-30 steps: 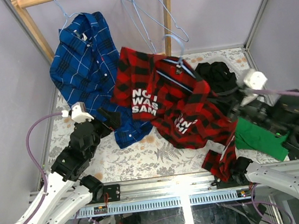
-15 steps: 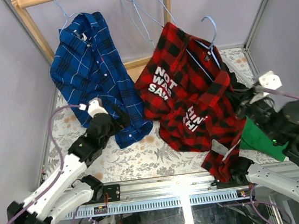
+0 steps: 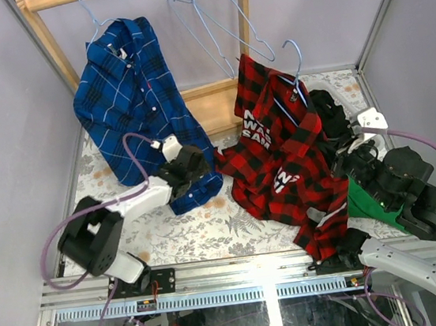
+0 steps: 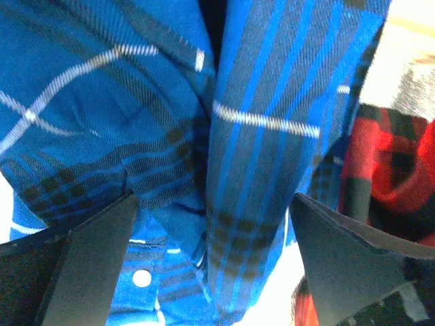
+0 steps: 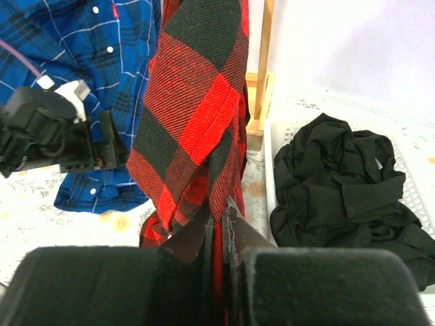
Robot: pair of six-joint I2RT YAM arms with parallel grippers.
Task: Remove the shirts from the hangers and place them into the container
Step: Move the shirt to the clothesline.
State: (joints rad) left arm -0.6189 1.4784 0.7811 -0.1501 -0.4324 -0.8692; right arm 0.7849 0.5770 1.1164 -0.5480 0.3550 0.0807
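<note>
The blue plaid shirt (image 3: 126,95) hangs from a light-blue hanger (image 3: 91,19) on the wooden rail. My left gripper (image 3: 193,164) is open at its lower hem, and folds of that shirt (image 4: 258,136) lie between the spread jaws (image 4: 211,272). The red-and-black plaid shirt (image 3: 281,155) still carries its hanger (image 3: 293,52) and is lifted off the table. My right gripper (image 5: 221,224) is shut on a hanging fold of it (image 5: 197,115). Black shirts (image 5: 340,183) lie bunched in the white container (image 5: 416,159), just right of the held shirt.
Empty light-blue hangers (image 3: 208,21) hang from the wooden rack (image 3: 47,37), whose base (image 3: 211,108) stands between the two plaid shirts. A flat green cloth (image 3: 374,206) lies under my right arm (image 3: 400,184). The table has a floral cover (image 3: 202,228).
My left arm has stretched forward to the blue shirt's hem. The red shirt with its hanger has swung right and back, toward the container, with the right gripper still shut on it.
</note>
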